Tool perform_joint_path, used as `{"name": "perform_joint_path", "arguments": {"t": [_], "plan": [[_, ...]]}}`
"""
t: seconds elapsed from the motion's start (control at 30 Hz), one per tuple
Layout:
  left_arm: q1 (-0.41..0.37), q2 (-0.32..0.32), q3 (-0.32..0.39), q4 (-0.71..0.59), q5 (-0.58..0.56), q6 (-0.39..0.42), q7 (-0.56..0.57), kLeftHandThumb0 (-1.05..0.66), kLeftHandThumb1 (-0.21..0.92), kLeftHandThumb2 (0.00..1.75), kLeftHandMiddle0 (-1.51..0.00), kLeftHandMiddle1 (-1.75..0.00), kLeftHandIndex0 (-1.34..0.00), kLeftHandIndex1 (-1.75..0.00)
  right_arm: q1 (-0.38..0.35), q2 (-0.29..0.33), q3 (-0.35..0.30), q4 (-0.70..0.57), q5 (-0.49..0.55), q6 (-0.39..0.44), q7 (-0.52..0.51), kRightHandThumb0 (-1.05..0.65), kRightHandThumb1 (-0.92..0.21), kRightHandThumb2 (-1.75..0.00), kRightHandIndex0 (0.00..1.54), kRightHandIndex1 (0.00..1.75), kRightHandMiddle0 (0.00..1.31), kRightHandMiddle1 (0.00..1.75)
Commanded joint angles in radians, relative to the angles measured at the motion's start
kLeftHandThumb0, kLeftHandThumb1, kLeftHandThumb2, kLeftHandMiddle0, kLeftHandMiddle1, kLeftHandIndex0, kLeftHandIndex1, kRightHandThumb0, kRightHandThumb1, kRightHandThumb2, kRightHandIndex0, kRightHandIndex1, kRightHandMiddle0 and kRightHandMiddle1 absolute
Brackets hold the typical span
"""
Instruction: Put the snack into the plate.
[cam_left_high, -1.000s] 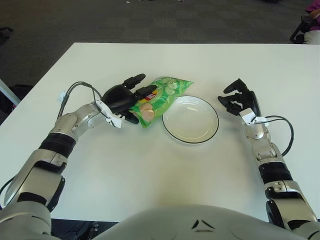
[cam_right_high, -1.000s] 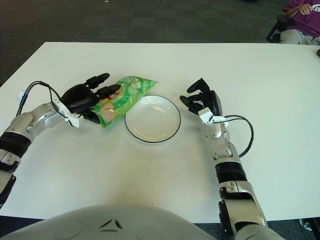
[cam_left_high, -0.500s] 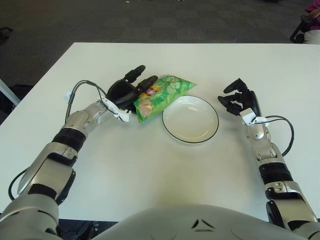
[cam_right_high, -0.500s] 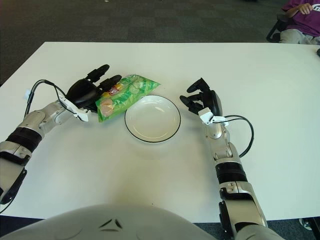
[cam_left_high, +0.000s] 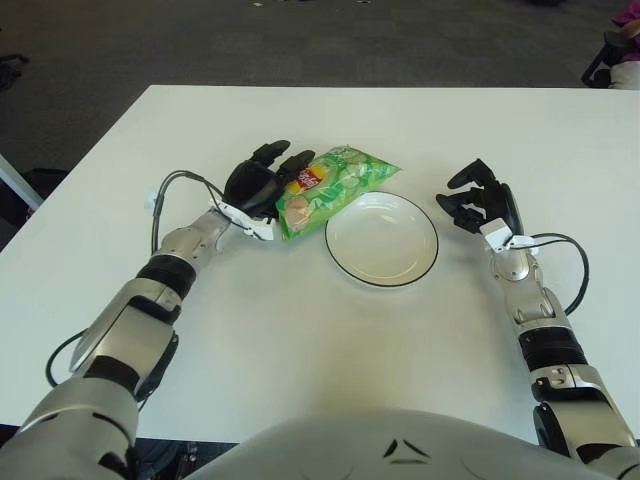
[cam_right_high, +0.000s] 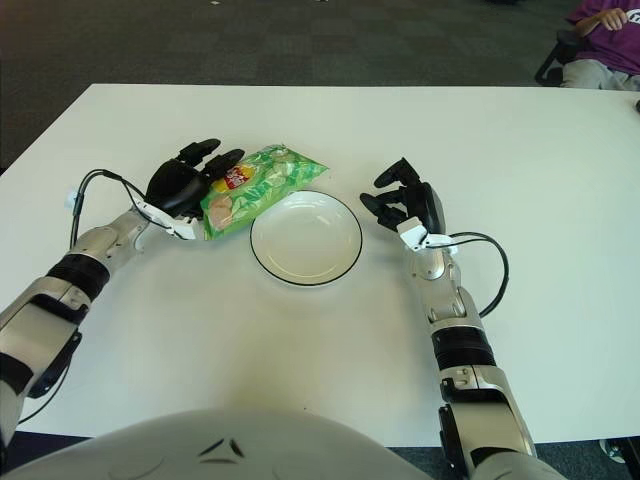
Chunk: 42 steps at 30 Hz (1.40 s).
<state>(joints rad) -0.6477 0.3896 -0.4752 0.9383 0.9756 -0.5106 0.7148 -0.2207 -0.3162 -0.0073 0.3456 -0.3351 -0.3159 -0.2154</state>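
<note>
1. The left hand is out over the white table, and its black fingers are wrapped onto the left end of the snack bag, so it's got a grip on it.
2. The snack is a green bag with a red logo patch close to the fingers and some pale chip pictures on the front. It sticks out to the right of the left hand and looks tipped up a bit, though I can't tell for sure whether the near end is off the table.
3. The far right corner of the bag reaches the upper left rim of the plate. Most of the bag sits outside the plate, so it's not in there yet.
4. The plate is white with a thin dark rim, and it's just to the right of the left hand, between the two hands.
5. The right hand shows just beside the plate's right edge, clear of the rim. Its fingers are loosely curled with nothing in them.
6. A thin cable loops out from the right wrist on the side away from the plate.
</note>
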Motion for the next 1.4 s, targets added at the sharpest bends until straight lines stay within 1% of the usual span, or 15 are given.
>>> {"name": "perform_joint_path", "arguments": {"t": [0.0, 0.07, 0.1, 0.17, 0.33, 0.47, 0.63, 0.7, 0.73, 0.77, 0.8, 0.87, 1.03, 1.27, 1.37], "plan": [[-0.032, -0.026, -0.023, 0.071, -0.007, 0.012, 0.053, 0.0, 0.91, 0.09, -0.63, -1.34, -0.65, -0.93, 0.0, -0.01, 0.0, -0.015, -0.007, 0.005, 0.006, -0.35, -0.92, -0.4, 0.99, 0.43, 0.32, 1.61], [-0.042, -0.029, -0.035, 0.091, -0.005, 0.008, 0.073, 0.0, 0.86, 0.2, -0.61, -1.39, -0.65, -0.98, 0.001, -0.01, 0.0, -0.015, -0.007, 0.005, 0.007, -0.35, -0.92, -0.4, 0.99, 0.43, 0.32, 1.61], [-0.045, -0.03, -0.04, 0.099, -0.005, 0.007, 0.08, 0.0, 0.8, 0.33, -0.6, -1.44, -0.63, -1.03, 0.001, -0.01, -0.001, -0.016, -0.007, 0.005, 0.007, -0.35, -0.92, -0.4, 0.99, 0.43, 0.32, 1.61], [-0.051, -0.033, -0.052, 0.114, -0.004, 0.003, 0.098, 0.0, 0.74, 0.45, -0.58, -1.48, -0.61, -1.09, 0.002, -0.01, -0.001, -0.018, -0.007, 0.005, 0.009, -0.35, -0.92, -0.4, 0.99, 0.42, 0.32, 1.61], [-0.06, -0.049, -0.084, 0.16, 0.004, -0.009, 0.181, 0.0, 0.58, 0.84, -0.54, -1.6, -0.45, -1.44, 0.004, -0.011, -0.001, -0.02, -0.006, 0.006, 0.011, -0.35, -0.92, -0.4, 0.99, 0.42, 0.32, 1.61], [-0.068, -0.061, -0.114, 0.203, 0.013, -0.011, 0.27, 0.0, 0.52, 0.99, -0.51, -1.69, -0.4, -1.54, 0.004, -0.011, -0.001, -0.022, -0.006, 0.007, 0.012, -0.35, -0.92, -0.4, 0.99, 0.42, 0.32, 1.61], [-0.077, -0.067, -0.15, 0.238, 0.022, -0.008, 0.351, 0.0, 0.43, 1.11, -0.53, -1.74, -0.46, -1.53, 0.004, -0.012, -0.001, -0.021, -0.007, 0.009, 0.016, -0.35, -0.92, -0.4, 0.99, 0.41, 0.32, 1.61], [-0.081, -0.068, -0.159, 0.246, 0.021, -0.009, 0.361, -0.19, 0.52, 1.02, -0.65, -1.74, -0.42, -1.63, 0.003, -0.013, 0.0, -0.018, -0.007, 0.009, 0.017, -0.35, -0.92, -0.4, 0.99, 0.41, 0.32, 1.61], [-0.083, -0.068, -0.163, 0.249, 0.02, -0.01, 0.364, -0.09, 0.61, 0.79, -0.7, -1.74, -0.48, -1.67, 0.002, -0.013, 0.0, -0.017, -0.008, 0.009, 0.018, -0.35, -0.92, -0.4, 0.99, 0.41, 0.32, 1.61], [-0.084, -0.068, -0.166, 0.251, 0.018, -0.01, 0.366, -0.06, 0.67, 0.67, -0.72, -1.74, -0.5, -1.69, 0.001, -0.013, 0.0, -0.016, -0.008, 0.008, 0.018, -0.35, -0.92, -0.4, 0.99, 0.41, 0.32, 1.61], [-0.086, -0.067, -0.169, 0.253, 0.016, -0.013, 0.367, -0.01, 0.76, 0.48, -0.75, -1.74, -0.53, -1.71, 0.001, -0.013, 0.0, -0.014, -0.008, 0.008, 0.018, -0.35, -0.92, -0.4, 0.99, 0.41, 0.32, 1.61], [-0.089, -0.064, -0.173, 0.257, 0.011, -0.026, 0.365, 0.05, 0.85, 0.27, -0.78, -1.75, -0.56, -1.73, -0.001, -0.014, 0.001, -0.009, -0.009, 0.006, 0.018, -0.35, -0.92, -0.4, 0.99, 0.41, 0.32, 1.61], [-0.091, -0.058, -0.166, 0.264, -0.019, -0.083, 0.36, 0.09, 0.91, 0.14, -0.79, -1.75, -0.58, -1.74, -0.007, -0.015, 0.002, 0.006, -0.01, 0.001, 0.016, -0.35, -0.92, -0.41, 0.99, 0.4, 0.31, 1.61], [-0.087, -0.058, -0.132, 0.27, -0.082, -0.161, 0.359, 0.09, 0.92, 0.12, -0.78, -1.75, -0.58, -1.75, -0.013, -0.018, 0.003, 0.021, -0.011, -0.003, 0.015, -0.35, -0.92, -0.41, 0.99, 0.39, 0.31, 1.61], [-0.088, -0.059, -0.124, 0.27, -0.096, -0.182, 0.382, 0.09, 0.92, 0.12, -0.78, -1.75, -0.59, -1.75, -0.015, -0.019, 0.003, 0.026, -0.011, -0.005, 0.015, -0.35, -0.92, -0.41, 0.99, 0.39, 0.31, 1.61]]}}
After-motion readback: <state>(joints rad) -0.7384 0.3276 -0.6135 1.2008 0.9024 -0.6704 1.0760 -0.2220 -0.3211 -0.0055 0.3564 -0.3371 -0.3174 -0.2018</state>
